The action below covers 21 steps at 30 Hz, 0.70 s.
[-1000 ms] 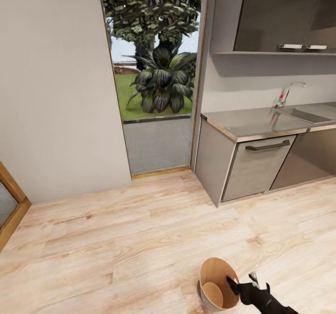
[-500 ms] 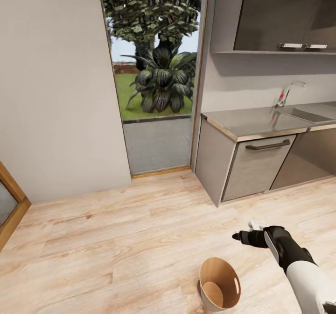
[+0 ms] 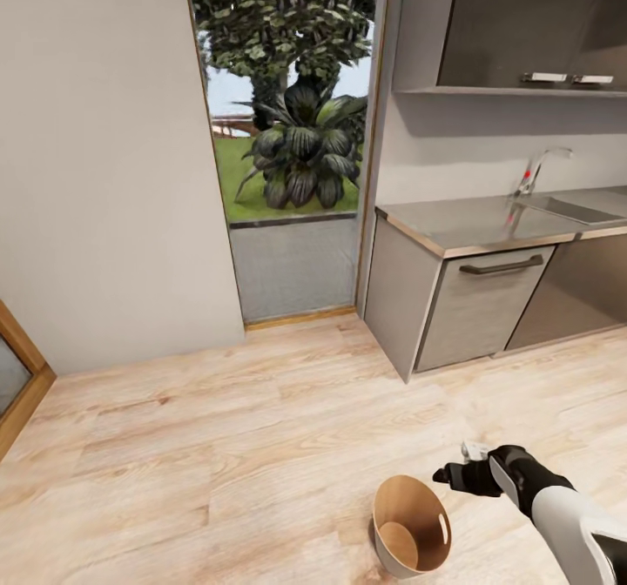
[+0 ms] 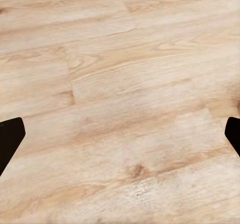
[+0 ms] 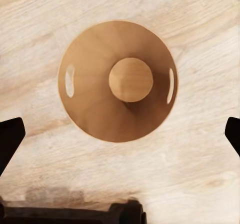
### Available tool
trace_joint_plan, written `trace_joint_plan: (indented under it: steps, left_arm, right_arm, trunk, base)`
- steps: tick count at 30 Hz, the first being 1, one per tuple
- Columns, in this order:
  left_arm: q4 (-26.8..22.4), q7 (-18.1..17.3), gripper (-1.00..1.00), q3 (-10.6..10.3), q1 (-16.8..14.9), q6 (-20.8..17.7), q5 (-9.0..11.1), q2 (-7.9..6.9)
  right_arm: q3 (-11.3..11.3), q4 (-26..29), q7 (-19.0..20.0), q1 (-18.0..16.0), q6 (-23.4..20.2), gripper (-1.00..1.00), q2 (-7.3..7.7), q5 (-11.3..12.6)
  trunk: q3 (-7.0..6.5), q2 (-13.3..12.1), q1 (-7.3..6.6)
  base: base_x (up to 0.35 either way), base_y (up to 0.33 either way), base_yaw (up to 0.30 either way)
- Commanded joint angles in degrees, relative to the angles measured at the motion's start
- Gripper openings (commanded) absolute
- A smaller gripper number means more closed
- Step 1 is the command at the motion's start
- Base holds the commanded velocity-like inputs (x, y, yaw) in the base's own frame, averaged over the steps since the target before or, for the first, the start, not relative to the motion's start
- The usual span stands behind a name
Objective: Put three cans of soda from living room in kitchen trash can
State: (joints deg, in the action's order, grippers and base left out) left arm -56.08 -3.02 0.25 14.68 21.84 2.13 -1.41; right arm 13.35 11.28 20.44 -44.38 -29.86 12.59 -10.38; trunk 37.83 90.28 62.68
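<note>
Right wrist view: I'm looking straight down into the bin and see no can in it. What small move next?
Probably lift the right gripper clear and turn back for a soda can. The tash can stands upright on the wood floor, its brown bottom bare, and the right fingers are spread wide with nothing between them. The left gripper is open over bare floor too.

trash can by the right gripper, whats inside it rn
The tash can looks empty: the right wrist view looks straight down into bare brown walls, two side slots and the round base, with no soda can. Nothing inside is hidden. The right gripper hovers above.
</note>
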Motion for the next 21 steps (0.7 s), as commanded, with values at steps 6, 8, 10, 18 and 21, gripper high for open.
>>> trace_joint_plan:
  steps: [6,8,10,18,21]
  left_arm:
    - [0.0,0.0,1.00,0.0,0.0,0.0,0.0,0.00]
    - [0.0,0.1,1.00,0.0,0.0,0.0,-0.1,0.00]
    - [0.0,0.1,1.00,-0.1,0.0,0.0,0.0,0.00]
    - [0.0,0.1,1.00,-0.1,0.0,-0.1,-0.3,0.00]
    - [0.0,0.1,1.00,-0.1,0.0,-0.1,-0.3,0.00]
  right_arm:
    - [-0.1,-2.1,0.0,0.1,2.6,1.00,-0.18,-0.2]
    - [-0.1,-2.3,0.0,0.2,3.0,1.00,-0.22,-0.2]
    - [-0.1,-2.4,0.0,0.2,3.2,1.00,-0.15,-0.1]
    - [-0.1,-2.4,0.0,0.3,3.4,1.00,-0.26,0.0]
    - [0.0,-2.3,0.4,0.3,3.5,1.00,-0.08,0.0]
  trunk:
    - [1.08,2.4,1.32]
    - [1.44,3.2,1.76]
    - [1.80,4.0,2.20]
    - [3.24,7.2,3.96]
    - [3.77,8.4,4.62]
  base:
    - [0.000,0.000,0.000]
    - [0.000,0.000,0.000]
    - [0.000,0.000,0.000]
    - [0.000,0.000,0.000]
    - [0.000,0.000,0.000]
